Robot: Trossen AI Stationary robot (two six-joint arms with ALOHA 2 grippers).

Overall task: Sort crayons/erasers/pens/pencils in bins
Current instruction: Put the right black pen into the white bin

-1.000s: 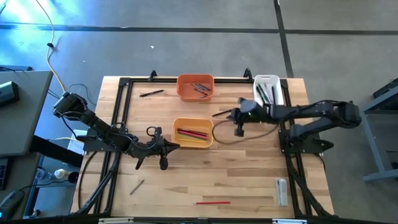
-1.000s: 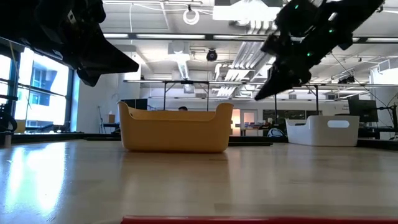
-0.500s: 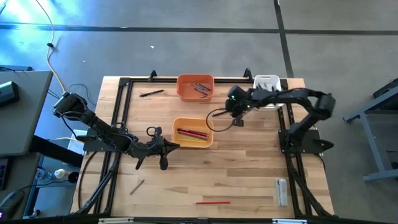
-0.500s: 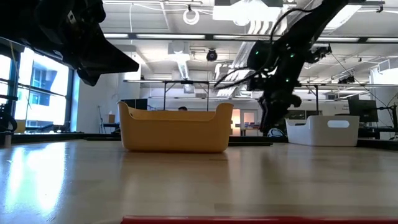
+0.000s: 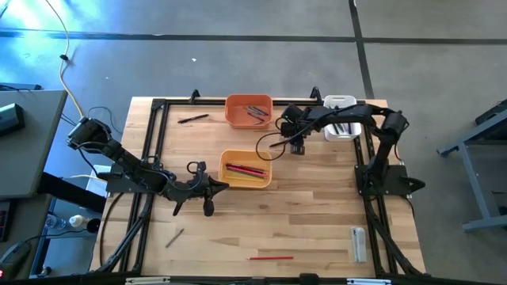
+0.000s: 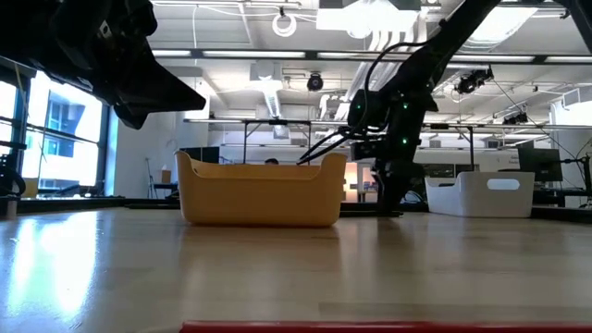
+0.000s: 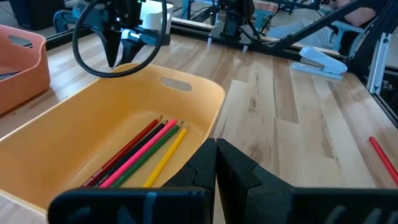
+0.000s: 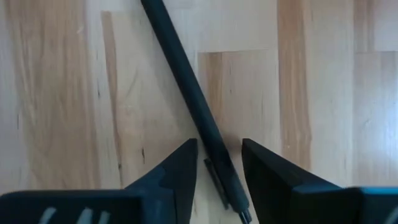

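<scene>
Black pen (image 8: pixel 193 106) lies between the open right hand (image 8: pixel 217 163) fingers (wrist view only)

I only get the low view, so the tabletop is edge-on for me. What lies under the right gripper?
Observer: A black pen lies flat on the wood. The right gripper straddles it with open fingers, not yet closed.
Operator: Where on the table is that?
Observer: From above, between the orange bin and the white bin, off the yellow-orange bin's far right corner.
Operator: And the left arm?
Observer: The left gripper is shut, at the yellow-orange bin, which holds coloured pencils.
</scene>
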